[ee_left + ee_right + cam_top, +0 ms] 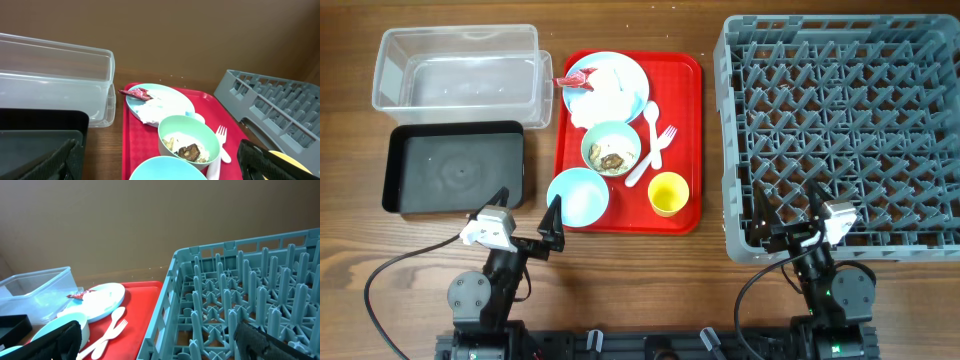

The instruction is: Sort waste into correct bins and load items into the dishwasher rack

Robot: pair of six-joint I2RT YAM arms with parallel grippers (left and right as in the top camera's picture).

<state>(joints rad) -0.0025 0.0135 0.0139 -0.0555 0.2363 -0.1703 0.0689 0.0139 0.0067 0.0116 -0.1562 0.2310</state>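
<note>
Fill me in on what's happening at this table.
Nothing is being handled yet. The left gripper and right gripper are both open and empty. Everything is on the red tray: the plate with a napkin and wrapper, the pale green bowl with food scraps, the blue bowl, yellow cup, spoon and fork. The dishwasher rack, clear tub and black tray hold nothing.

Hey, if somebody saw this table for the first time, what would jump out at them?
The bright red serving tray at the centre, crowded with a light blue plate, a pale green bowl holding brown scraps, a light blue bowl and a yellow cup. Then the big grey dishwasher rack filling the right side.
</note>
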